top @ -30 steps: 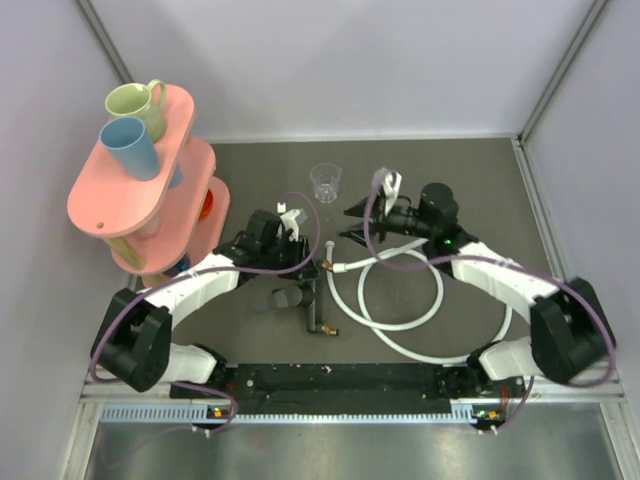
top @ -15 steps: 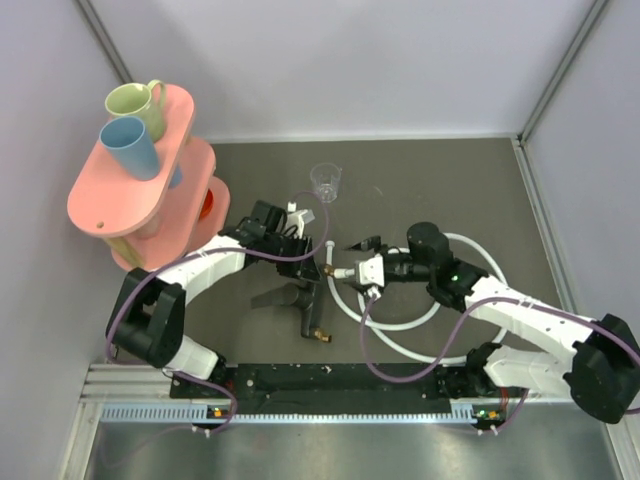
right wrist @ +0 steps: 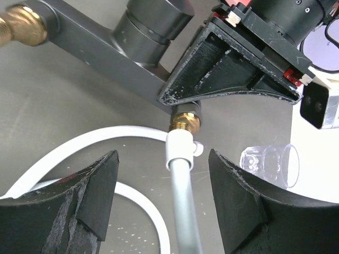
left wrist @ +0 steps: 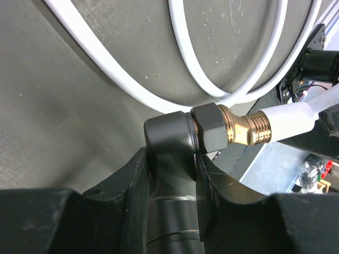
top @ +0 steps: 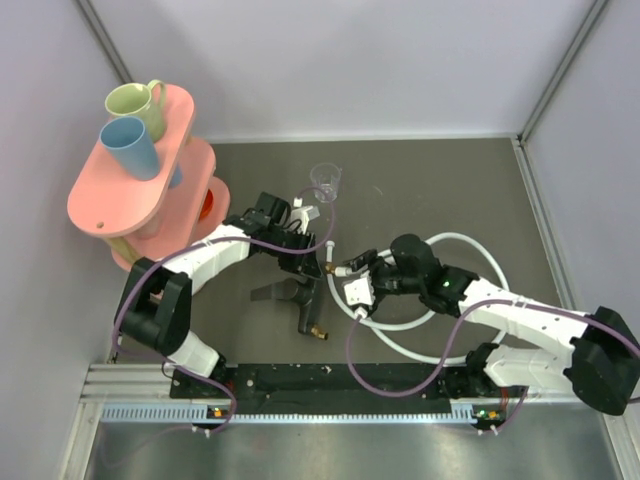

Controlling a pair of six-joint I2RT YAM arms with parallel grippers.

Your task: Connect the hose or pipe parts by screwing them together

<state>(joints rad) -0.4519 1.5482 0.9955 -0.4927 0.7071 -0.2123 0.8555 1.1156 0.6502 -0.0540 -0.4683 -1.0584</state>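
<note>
Grey table (top: 450, 180), left arm (top: 212, 252) outstretched, clamping fitting (top: 303, 300)

The fitting (top: 303, 305) sits mid-table toward the front, clamped between the left gripper's (left wrist: 169, 159) fingers. One of its tips meets the end of the hose (right wrist: 179, 159), whose loops lie to the right on the table (top: 430, 170); that end runs between the right gripper's (right wrist: 163, 159) fingers, apart from both. Behind the fitting stands a cup (top: 325, 183); far left, a tiered stand (top: 90, 205) carries two mugs (top: 135, 105) on its top shelf.
</note>
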